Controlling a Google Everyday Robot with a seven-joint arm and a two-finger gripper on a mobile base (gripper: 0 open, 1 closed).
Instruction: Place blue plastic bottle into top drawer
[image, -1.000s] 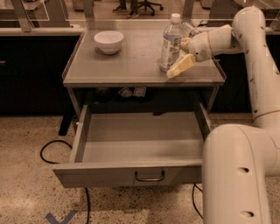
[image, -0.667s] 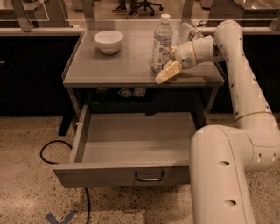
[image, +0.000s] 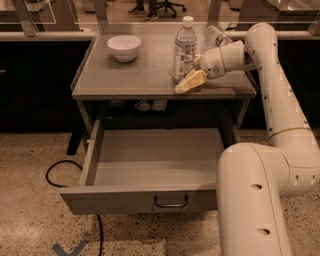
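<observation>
The blue plastic bottle (image: 184, 45), clear with a white cap and a pale label, stands upright at the right of the grey table top (image: 130, 75). My gripper (image: 182, 82) reaches in from the right and is starting to close around the bottle's lower part. One yellowish finger (image: 190, 81) shows in front of the bottle's base; the other finger shows higher up at the bottle's right edge. The top drawer (image: 140, 197) is pulled fully open below the table top and is empty, with a small curved handle (image: 171, 202) at its front centre.
A white bowl (image: 124, 47) sits at the back left of the table top. A smaller clear bottle (image: 216, 36) lies behind my wrist. My arm's base (image: 252, 200) stands right of the drawer. A black cable (image: 55, 172) and a blue tape mark (image: 70, 248) are on the floor.
My gripper and the blue plastic bottle have moved together to the left along the table top. The bowl and the drawer have not moved.
</observation>
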